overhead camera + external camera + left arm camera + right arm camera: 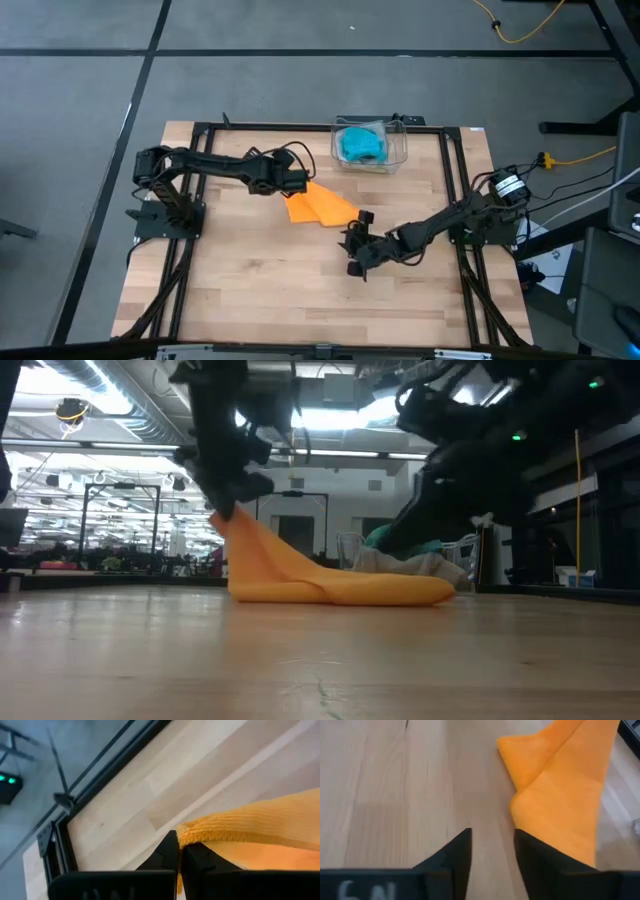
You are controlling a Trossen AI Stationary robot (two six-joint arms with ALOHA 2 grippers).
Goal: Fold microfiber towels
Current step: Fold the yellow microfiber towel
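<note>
Pale wood table (260, 290) under both arms, grey floor around, clear bin (397, 150) at the far edge with a teal towel (360, 145) bunched inside.

Mid-fold on the orange towel (320, 205), by the look of it. Left gripper (300, 182) pinched tight on one corner, lifted off the wood, cloth (320, 582) draping down from it to the table. Right gripper (355, 242) just beside the towel's near end, fingers (457, 857) apart, nothing between them, bare wood showing in the gap.

To do this well: carry the lifted corner low and straight across to the opposite edge, lay it down before letting go, keep the resting half from dragging. Right gripper best used to grasp the near end.

Orange towel: soft, ribbed nap, bright, one layer already doubled over, lying mid-table, edges not squared.
</note>
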